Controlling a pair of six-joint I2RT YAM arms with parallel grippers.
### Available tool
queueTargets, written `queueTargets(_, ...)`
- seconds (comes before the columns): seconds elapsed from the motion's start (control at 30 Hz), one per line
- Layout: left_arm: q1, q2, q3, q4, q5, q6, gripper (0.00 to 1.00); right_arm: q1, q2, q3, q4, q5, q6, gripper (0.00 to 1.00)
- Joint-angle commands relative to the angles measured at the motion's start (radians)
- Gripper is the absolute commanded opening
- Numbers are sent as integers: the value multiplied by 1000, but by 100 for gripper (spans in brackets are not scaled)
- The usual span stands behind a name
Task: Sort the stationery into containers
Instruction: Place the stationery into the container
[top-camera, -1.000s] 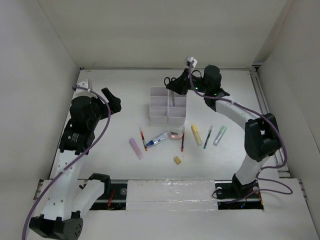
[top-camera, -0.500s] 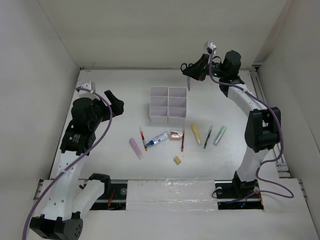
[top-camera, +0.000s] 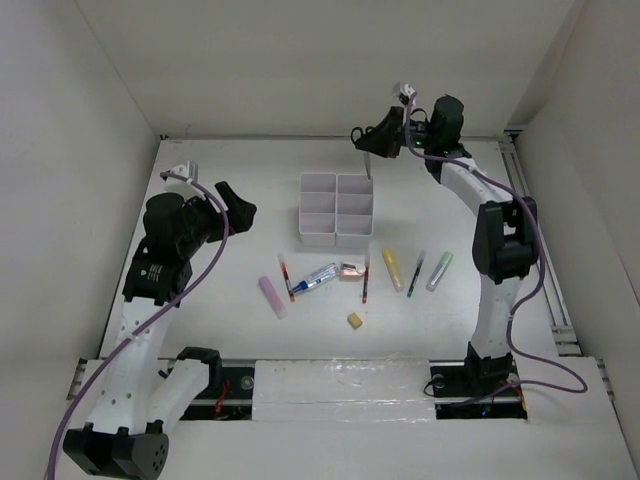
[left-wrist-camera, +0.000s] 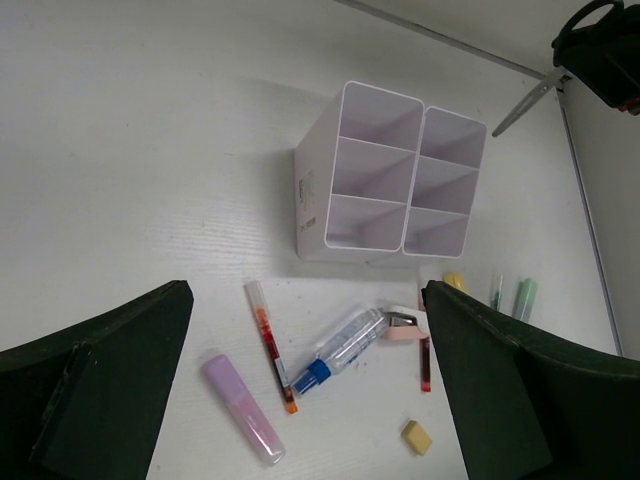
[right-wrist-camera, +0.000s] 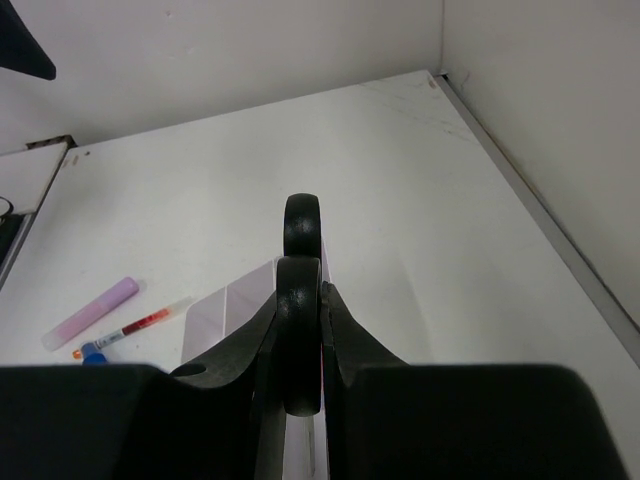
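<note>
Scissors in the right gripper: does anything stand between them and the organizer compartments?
Nothing visible does. The right gripper holds the scissors blade-down in open air, by the far right corner of the organizer. The left wrist view shows its compartments empty.

Glossy white plastic organizer (left-wrist-camera: 311, 196), matt white table (left-wrist-camera: 130, 120)

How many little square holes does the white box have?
6. The white organizer has two columns side by side, each with three compartments: near, middle and far. The left wrist view looks into all six, so none seems hidden.
</note>
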Motion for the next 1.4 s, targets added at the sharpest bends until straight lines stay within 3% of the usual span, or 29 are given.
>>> queueTargets(0.0, 5, -4, -9, 47, 34, 15, 100, 18, 28, 63, 39, -41, -23, 0)
queueTargets(0.33, 5, 5, -9, 47, 45, 24, 100, 29, 103, 31, 79, -41, -23, 0)
queueTargets(0.6, 5, 15, -9, 47, 63, 24, 100, 29, 42, -119, 133, -34, -54, 19)
queueTargets(0.87, 5, 15, -9, 47, 63, 24, 100, 20, -31, -197, 145, -43, -63, 52)
queueTargets(0.9, 5, 15, -9, 47, 54, 24, 100, 20, -48, -197, 154, -43, -63, 63)
queueTargets(0.93, 5, 15, -9, 47, 54, 24, 100, 20, -67, -211, 154, -31, -63, 67)
queueTargets(0.97, 5, 15, -9, 47, 54, 24, 100, 20, -104, -211, 154, -31, -63, 85)
queueTargets(1.0, 5, 15, -9, 47, 43, 24, 100, 20, -122, -211, 154, -30, -63, 97)
queueTargets(1.13, 5, 15, -9, 38, 25, 24, 100, 20, -226, -243, 154, 6, -63, 100)
queueTargets(1.23, 5, 33, -9, 29, -9, 15, 100, 52, -346, -308, 119, 122, -63, 100)
queueTargets(1.3, 5, 60, -9, 15, -38, 5, 100, 90, -419, -349, 64, 351, -63, 100)
queueTargets(1.33, 5, 71, 0, -2, -52, -4, 100, 112, -496, -381, 18, 468, -83, 100)
queueTargets(1.37, 5, 93, 0, -2, -79, -4, 100, 144, -536, -382, -121, 817, -83, 100)
